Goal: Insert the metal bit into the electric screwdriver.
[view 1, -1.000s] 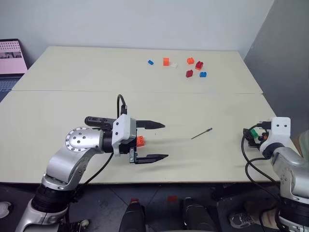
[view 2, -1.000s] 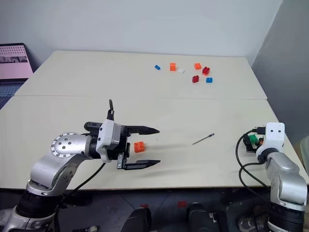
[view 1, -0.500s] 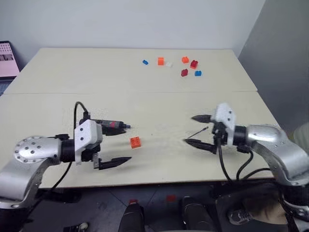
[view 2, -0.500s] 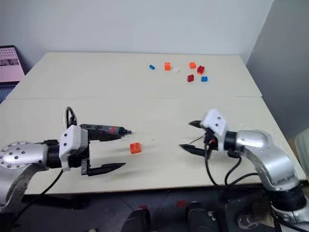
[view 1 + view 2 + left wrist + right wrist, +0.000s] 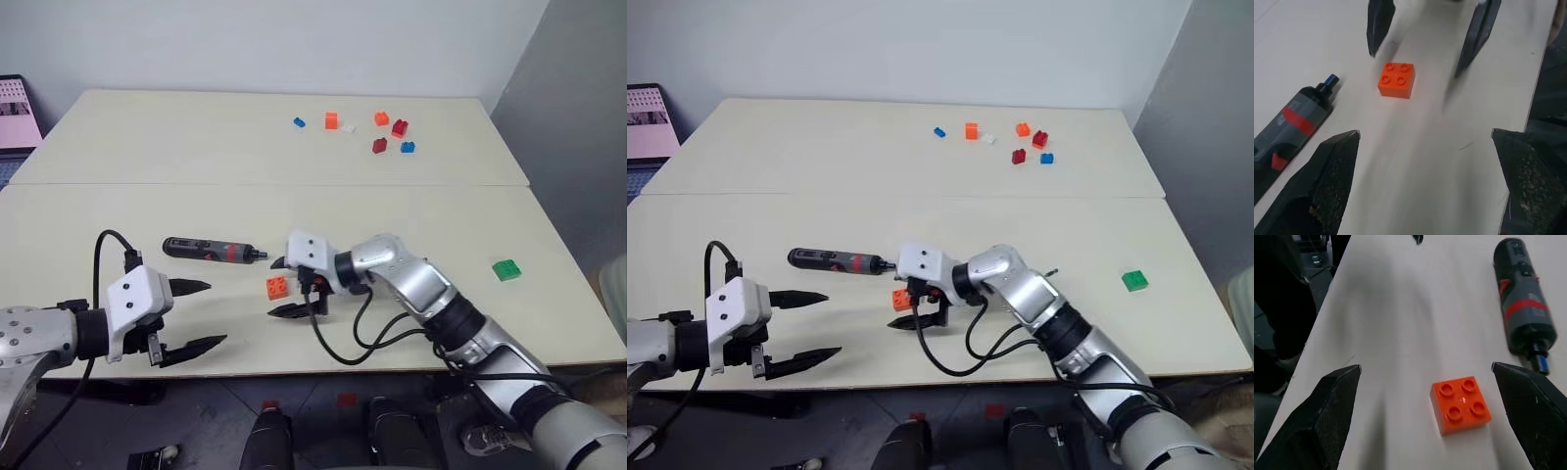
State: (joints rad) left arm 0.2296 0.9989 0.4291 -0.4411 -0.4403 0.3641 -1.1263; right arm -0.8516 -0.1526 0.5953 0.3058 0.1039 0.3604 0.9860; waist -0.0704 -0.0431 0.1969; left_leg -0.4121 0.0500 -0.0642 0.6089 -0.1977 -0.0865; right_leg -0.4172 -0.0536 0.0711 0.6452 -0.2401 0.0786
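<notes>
The electric screwdriver (image 5: 211, 251) is lying flat on the counter (image 5: 147, 211), nose pointing toward an orange toy brick (image 5: 277, 288). The right pincer (image 5: 281, 287) is hovering wide around that brick, gripping nothing. The left pincer (image 5: 199, 314) is hanging wide and empty near the counter's front edge.

brick (image 5: 1461, 404): glossy orange plastic | table (image 5: 196, 137): smooth matt cream | electric screwdriver (image 5: 1524, 301): matt dark plastic
</notes>
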